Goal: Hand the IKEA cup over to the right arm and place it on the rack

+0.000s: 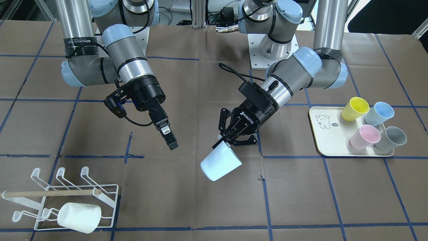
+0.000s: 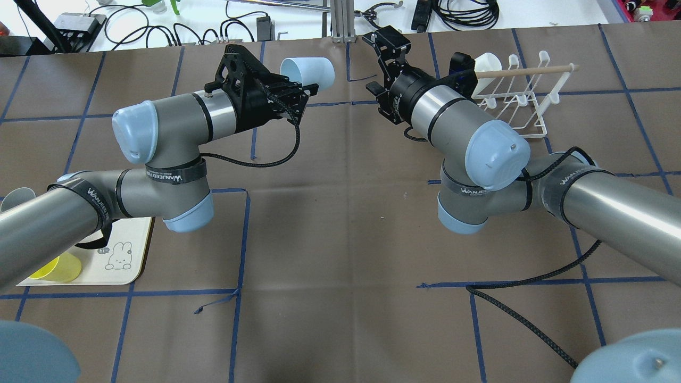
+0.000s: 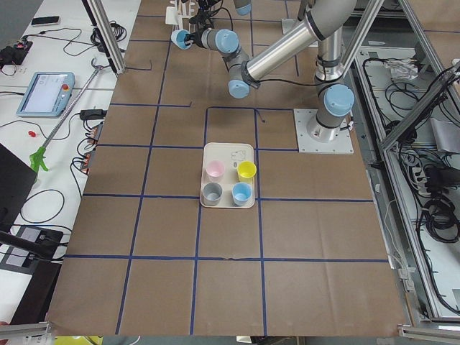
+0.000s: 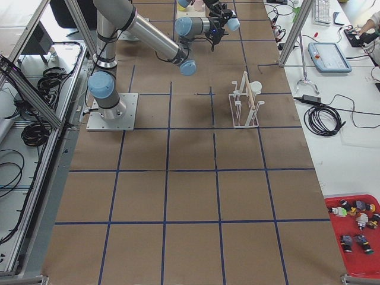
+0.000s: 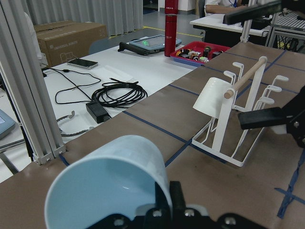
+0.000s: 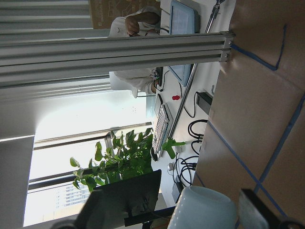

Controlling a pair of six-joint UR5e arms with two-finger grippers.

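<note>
Above mid-counter: left gripper point(image 1: 227, 142) pinches pale blue cup point(image 1: 220, 164) by its rim, aloft. Right gripper point(image 1: 170, 140) spread, near, not touching. Handover and rack point(image 1: 50, 193) placement both remain.

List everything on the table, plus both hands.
table: 1, brown, blue tape grid
rack: 1, white wire with wooden dowel, robot's right
white cup: 1, white, on a rack prong
tray: 1, cream, robot's left
yellow cup, blue cup, pink cup, grey cup: 1 each, on the tray
held cup: 1, pale blue, tilted, above mid-table
left hand: 1, black, shut on held cup's rim
right hand: 1, black, open, empty
</note>
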